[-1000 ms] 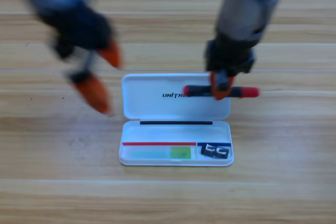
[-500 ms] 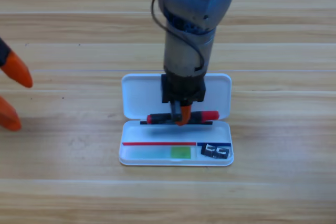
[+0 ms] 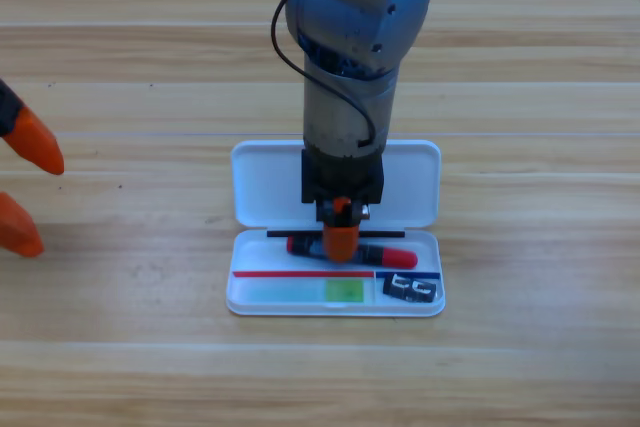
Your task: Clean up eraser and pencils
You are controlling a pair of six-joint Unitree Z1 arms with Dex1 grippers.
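Pencils first: the red pencil (image 3: 352, 250), the one with the black middle, is clamped crosswise in the right gripper (image 3: 340, 239), pretty much at its midpoint, so the orange jaws are closed onto it. It's held level, running left to right, and it's positioned over the upper compartment of the white case (image 3: 258, 299), just below the hinge line. Whether it's actually touching the tray floor can't be told from above. Its left tip pokes out just beside the gripper on one side, and the red right end sticks out further on the other, stopping short of the case's right wall.

The right arm comes down from the top middle and hangs straight over the open lid, so a good chunk of the lid is hidden behind it.

Moving out from there, the green pencil (image 3: 310, 291) is already laid flat in the near compartment, pale whitish half to the left, bright green part to the right. Just to the right of it, in the small near-right pocket, the eraser (image 3: 410, 289) is sitting, black with white markings, kind of tilted a bit.

Way off at the left edge, the left gripper (image 3: 22, 185) is parked and partly cut off, only the two orange jaw tips seen, spread well apart with nothing between them. Everything sits on the wooden table (image 3: 540, 367).
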